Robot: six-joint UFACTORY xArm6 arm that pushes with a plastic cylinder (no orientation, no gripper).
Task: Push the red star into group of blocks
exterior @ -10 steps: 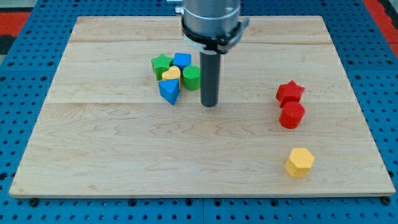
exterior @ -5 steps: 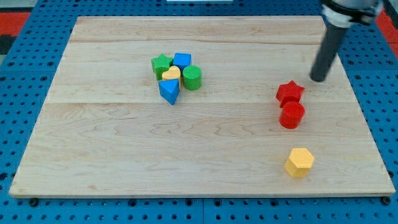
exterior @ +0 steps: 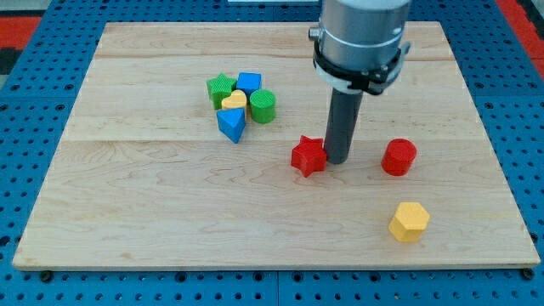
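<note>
The red star (exterior: 308,156) lies near the board's middle, below and to the right of the group. My tip (exterior: 337,160) touches the star's right side. The group sits at the upper left of centre: a green star (exterior: 220,87), a blue block (exterior: 249,82), a yellow heart (exterior: 234,101), a green cylinder (exterior: 263,106) and a blue triangular block (exterior: 230,124), all packed together. The red star is apart from the group by a clear gap.
A red cylinder (exterior: 399,157) stands to the right of my tip. A yellow hexagonal block (exterior: 410,222) lies at the lower right. The wooden board (exterior: 127,212) rests on a blue pegboard surface (exterior: 25,102).
My tip went from beside the group to the board's right, then came back left. The red star has slid left and down, away from the red cylinder. The other blocks have not moved.
</note>
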